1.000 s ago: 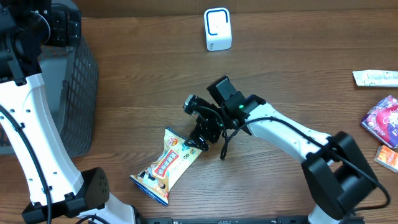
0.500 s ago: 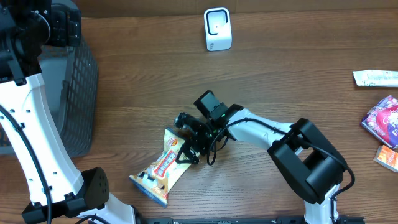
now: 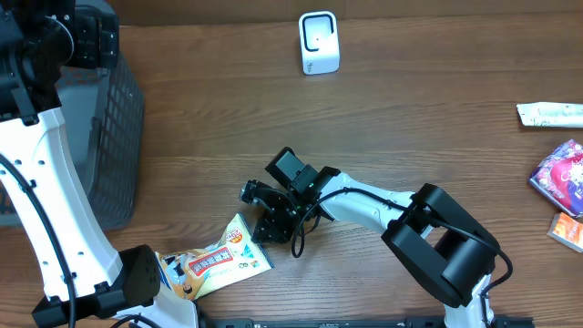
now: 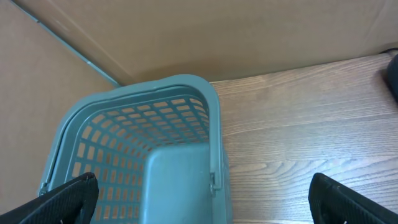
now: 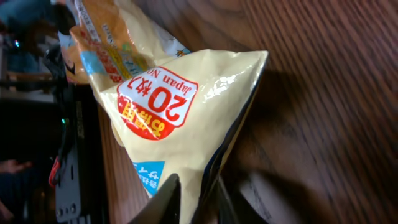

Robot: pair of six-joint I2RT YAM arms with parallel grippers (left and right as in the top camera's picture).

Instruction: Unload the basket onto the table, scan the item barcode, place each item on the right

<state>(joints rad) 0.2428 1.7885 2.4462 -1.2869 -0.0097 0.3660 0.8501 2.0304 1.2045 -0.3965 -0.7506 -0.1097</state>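
The mesh basket point(image 3: 118, 137) fills the left edge, with the left gripper point(image 4: 202, 198) spread wide and empty over it. At lower left of centre, the right gripper point(image 5: 193, 200) is at a corner of the snack bag point(image 3: 214, 264). The white scanner point(image 3: 319, 43) stands well apart at top centre, and small packets point(image 3: 560, 178) lie at far right.

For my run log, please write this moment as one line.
right hand: slightly open at snack bag corner | left hand: open over basket | scanner: apart from bag

One snack bag point(image 3: 214, 266) lies near the front. One basket point(image 3: 123, 137) stands at the left, and one scanner point(image 3: 319, 42) at the far side. Three small packets lie at the right: a white packet point(image 3: 551, 114), a purple packet point(image 3: 560, 178) and an orange packet point(image 3: 567, 231). Two arms: left arm point(image 3: 38, 200), right arm point(image 3: 387, 196).
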